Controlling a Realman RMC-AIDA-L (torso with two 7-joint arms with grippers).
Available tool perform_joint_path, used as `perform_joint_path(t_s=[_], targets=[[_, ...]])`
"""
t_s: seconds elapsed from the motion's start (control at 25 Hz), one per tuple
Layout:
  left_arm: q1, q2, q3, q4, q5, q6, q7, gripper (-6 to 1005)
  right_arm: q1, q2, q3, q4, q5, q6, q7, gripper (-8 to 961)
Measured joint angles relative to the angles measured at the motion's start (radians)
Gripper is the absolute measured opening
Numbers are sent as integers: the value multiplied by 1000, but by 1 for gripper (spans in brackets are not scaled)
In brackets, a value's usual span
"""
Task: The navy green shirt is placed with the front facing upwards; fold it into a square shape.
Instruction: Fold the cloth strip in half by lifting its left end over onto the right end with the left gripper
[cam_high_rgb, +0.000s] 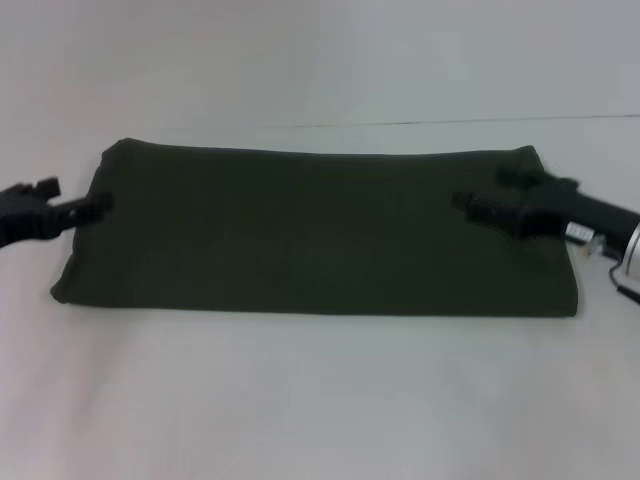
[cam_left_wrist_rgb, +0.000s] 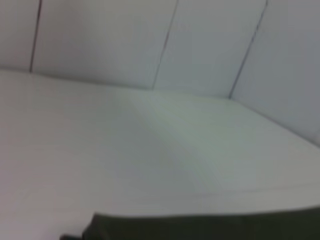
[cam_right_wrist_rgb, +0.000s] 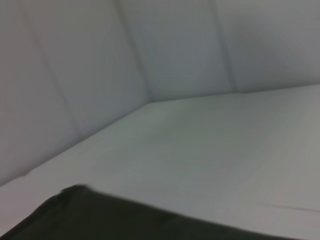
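The navy green shirt (cam_high_rgb: 300, 230) lies on the white table (cam_high_rgb: 320, 400) folded into a wide, flat rectangle. Its lettering and neck label are hidden. My left gripper (cam_high_rgb: 98, 205) is at the shirt's left end, above the edge of the cloth about halfway along it. My right gripper (cam_high_rgb: 470, 205) reaches in from the right and sits low over the shirt's right end. An edge of the dark cloth shows in the left wrist view (cam_left_wrist_rgb: 210, 227) and a corner of it in the right wrist view (cam_right_wrist_rgb: 100, 217).
White table surface surrounds the shirt on all sides. Pale wall panels (cam_left_wrist_rgb: 150, 40) stand beyond the table's far edge, with a corner of the walls in the right wrist view (cam_right_wrist_rgb: 150, 95).
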Motion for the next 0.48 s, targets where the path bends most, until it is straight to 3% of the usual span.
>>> perform_joint_path(t_s=[0.28, 0.48], targets=[[41, -7, -30, 95, 58, 85, -52, 889, -66, -2, -125, -48, 0, -240, -88, 920], [36, -6, -22, 139, 142, 151, -136, 879, -110, -2, -203, -107, -1, -321, -92, 919]])
